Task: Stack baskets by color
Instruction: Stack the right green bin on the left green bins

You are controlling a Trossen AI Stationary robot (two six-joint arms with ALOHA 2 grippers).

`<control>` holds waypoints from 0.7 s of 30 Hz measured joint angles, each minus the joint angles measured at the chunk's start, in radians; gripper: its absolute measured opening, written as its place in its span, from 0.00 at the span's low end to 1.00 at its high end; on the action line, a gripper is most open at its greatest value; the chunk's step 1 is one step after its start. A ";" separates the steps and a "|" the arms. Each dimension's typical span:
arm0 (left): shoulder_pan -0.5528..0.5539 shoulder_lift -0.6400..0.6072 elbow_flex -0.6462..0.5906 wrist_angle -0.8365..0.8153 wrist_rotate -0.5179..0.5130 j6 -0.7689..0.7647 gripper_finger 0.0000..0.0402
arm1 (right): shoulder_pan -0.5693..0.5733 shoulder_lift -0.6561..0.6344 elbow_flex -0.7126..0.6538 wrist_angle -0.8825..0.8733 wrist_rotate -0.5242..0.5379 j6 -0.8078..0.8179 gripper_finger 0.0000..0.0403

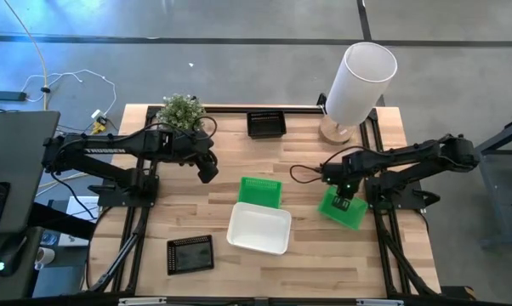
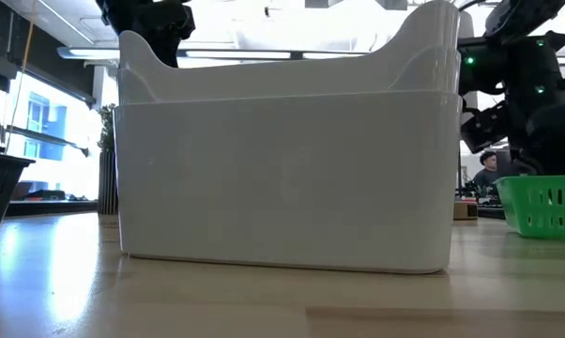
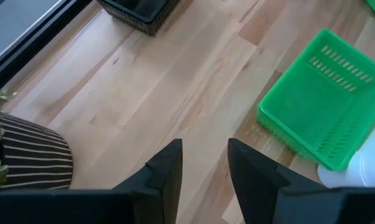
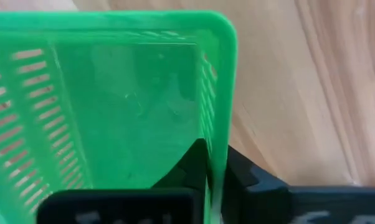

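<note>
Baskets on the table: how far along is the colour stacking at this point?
Done: the white baskets look nested, two rims showing in the low view. In hand: the right gripper is shut on the wall of a green basket near the table's right edge. Left: that basket must join the other green basket, and the two black baskets are far apart. The left gripper hangs open, empty.

Premises: robotics lab or workshop. Evidence: wooden bench (image 1: 264, 170) carrying two mounted arms, bare concrete floor (image 1: 239, 51), loose cables (image 1: 69, 81), large windows (image 2: 38, 122) beyond.
</note>
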State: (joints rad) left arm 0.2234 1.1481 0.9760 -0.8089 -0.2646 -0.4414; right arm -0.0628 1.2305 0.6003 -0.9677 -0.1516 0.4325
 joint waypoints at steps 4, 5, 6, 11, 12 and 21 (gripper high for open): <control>0.000 0.000 0.000 0.000 0.000 0.024 0.29 | -0.006 0.000 0.017 0.028 0.000 -0.020 0.02; 0.000 0.000 0.000 0.000 0.000 0.029 0.29 | -0.010 0.000 0.033 0.027 0.001 -0.029 0.01; 0.000 0.000 0.000 0.000 0.000 0.031 0.29 | -0.014 0.000 0.053 0.028 0.003 -0.040 0.01; 0.000 0.000 0.000 0.000 -0.001 0.033 0.29 | -0.042 0.000 0.188 0.012 0.079 -0.098 0.00; 0.000 0.000 0.000 0.000 -0.001 0.034 0.29 | -0.049 0.000 0.217 0.008 0.097 -0.114 0.00; 0.000 0.000 0.000 0.000 0.000 0.078 0.29 | -0.134 0.000 0.461 0.022 0.207 -0.292 0.00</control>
State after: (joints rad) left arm 0.2234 1.1481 0.9760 -0.8093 -0.2649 -0.3630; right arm -0.1968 1.2308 1.0615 -0.9453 0.0557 0.1408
